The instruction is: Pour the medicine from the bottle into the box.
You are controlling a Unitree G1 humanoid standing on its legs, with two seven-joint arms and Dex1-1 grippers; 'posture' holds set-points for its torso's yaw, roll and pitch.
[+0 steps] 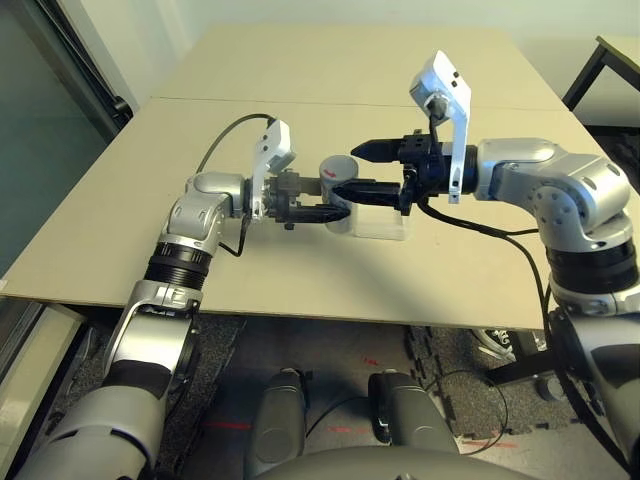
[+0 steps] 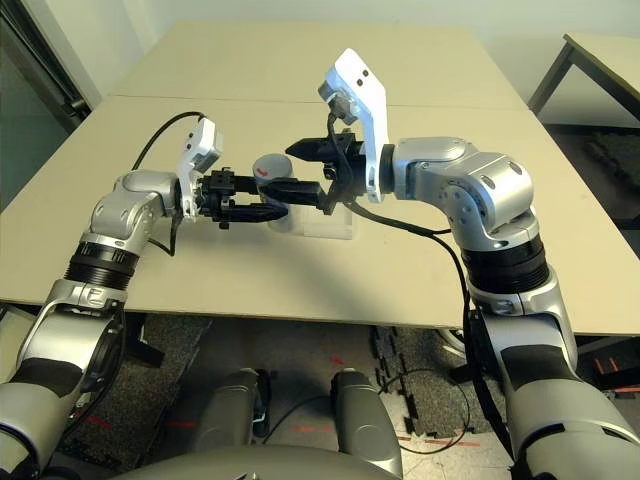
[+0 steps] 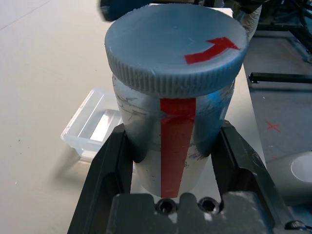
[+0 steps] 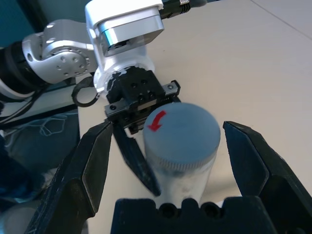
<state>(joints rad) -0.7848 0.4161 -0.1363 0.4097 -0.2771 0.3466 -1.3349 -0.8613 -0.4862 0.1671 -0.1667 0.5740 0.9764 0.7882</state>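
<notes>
A: Above the near table (image 1: 150, 200), mid-scene: bottle (image 1: 336, 178), silver-grey, red stripe down the side, round grey cap (image 3: 175, 44) on, red arrow on the cap top. Held upright off the tabletop.

B: Held by which?

A: Left gripper (image 3: 173, 161), black fingers (image 3: 109, 170) pressed against the bottle's sides below the cap. Seen plainly from the left wrist; from the head views, partly masked by the other arm.

B: Right gripper?

A: Right gripper (image 4: 170, 151), fingers (image 4: 87, 165) spread wide, one on each side of the capped end, gaps showing between pads and cap in the right wrist view. No contact visible there. From the head views, one finger above the cap, one in front of the bottle.

B: Box?

A: Box (image 3: 95, 124), clear, low-walled, square, resting on the table just beyond and below the bottle. Shown clearly from the left wrist, beside the bottle's body; from the left eye view, a pale glint (image 1: 385, 225) under the right gripper. Not made out from the right wrist.

B: Medicine?

A: Cannot tell; nothing legible through the bottle wall, nothing made out in the box.

B: Else?

A: Left wrist camera housing (image 4: 124, 22), white, seen from the right wrist behind the bottle. Second table (image 1: 360, 60) butted against the far edge. Black cables (image 1: 225, 135) looping off both wrists. Floor with red marks (image 3: 273, 127) past the table edge, from the left wrist.
</notes>
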